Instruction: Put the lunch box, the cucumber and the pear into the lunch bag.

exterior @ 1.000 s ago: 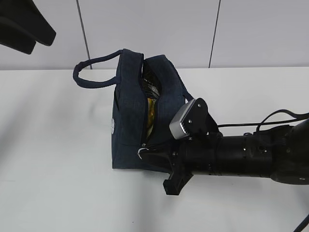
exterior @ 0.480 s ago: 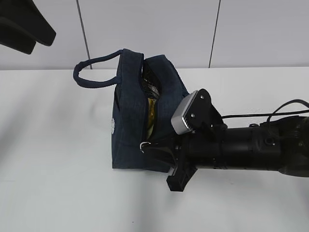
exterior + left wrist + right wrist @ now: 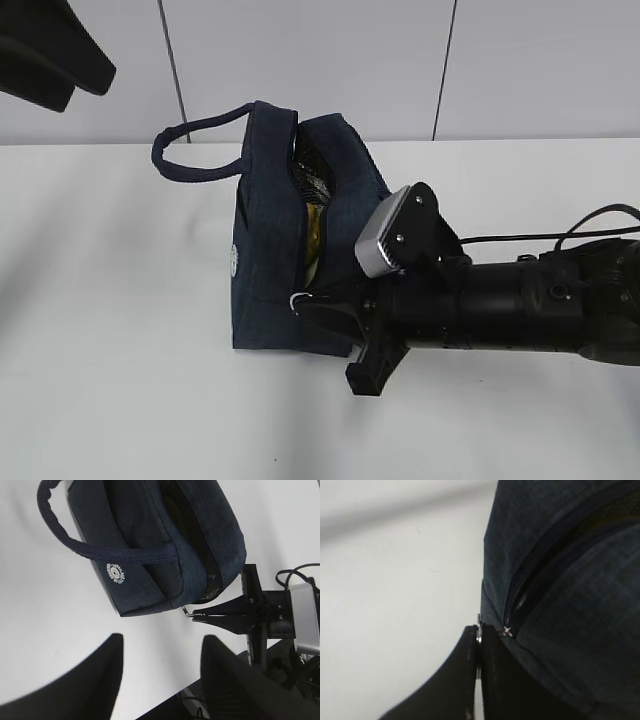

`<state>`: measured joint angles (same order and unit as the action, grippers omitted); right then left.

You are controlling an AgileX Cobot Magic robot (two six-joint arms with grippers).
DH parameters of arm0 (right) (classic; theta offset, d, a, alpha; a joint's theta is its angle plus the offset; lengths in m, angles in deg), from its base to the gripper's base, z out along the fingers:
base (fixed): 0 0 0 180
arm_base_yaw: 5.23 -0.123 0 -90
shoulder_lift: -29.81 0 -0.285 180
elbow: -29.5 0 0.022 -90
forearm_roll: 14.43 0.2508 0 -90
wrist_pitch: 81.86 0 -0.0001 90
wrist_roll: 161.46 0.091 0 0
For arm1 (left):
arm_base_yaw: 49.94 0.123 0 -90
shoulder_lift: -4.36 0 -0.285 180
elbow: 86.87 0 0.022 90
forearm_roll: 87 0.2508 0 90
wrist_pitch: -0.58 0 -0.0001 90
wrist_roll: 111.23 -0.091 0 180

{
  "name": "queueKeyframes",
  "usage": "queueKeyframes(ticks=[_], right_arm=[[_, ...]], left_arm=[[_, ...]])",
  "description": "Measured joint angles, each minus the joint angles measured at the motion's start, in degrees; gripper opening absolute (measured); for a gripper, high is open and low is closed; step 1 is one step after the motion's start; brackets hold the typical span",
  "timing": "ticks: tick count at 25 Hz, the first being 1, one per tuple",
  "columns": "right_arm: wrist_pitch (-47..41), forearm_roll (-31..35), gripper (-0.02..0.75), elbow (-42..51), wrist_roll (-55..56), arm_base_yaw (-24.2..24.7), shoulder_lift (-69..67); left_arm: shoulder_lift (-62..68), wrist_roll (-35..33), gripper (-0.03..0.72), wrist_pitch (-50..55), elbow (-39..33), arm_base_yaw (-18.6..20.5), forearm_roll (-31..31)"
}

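- A white table [image 3: 120,380] is seen filling the lower part of the exterior view, its far edge meeting the wall.
- The wall [image 3: 300,60] behind is made up of pale grey panels, divided by two thin dark vertical seams [image 3: 172,70].
- Soft, even light is cast across the tabletop, with faint grey shadows spread over its left side.
- No window or floor is shown.
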<state>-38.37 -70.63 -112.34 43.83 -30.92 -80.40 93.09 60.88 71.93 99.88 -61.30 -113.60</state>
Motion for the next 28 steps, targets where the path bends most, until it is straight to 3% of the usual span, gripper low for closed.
queueKeyframes(ticks=[28], right_arm=[[-1.7, -0.9, -0.016, -6.3, 1.8, 0.8, 7.8]], left_arm=[[0.0, -4.2, 0.361, 0.0, 0.0, 0.0, -2.1]])
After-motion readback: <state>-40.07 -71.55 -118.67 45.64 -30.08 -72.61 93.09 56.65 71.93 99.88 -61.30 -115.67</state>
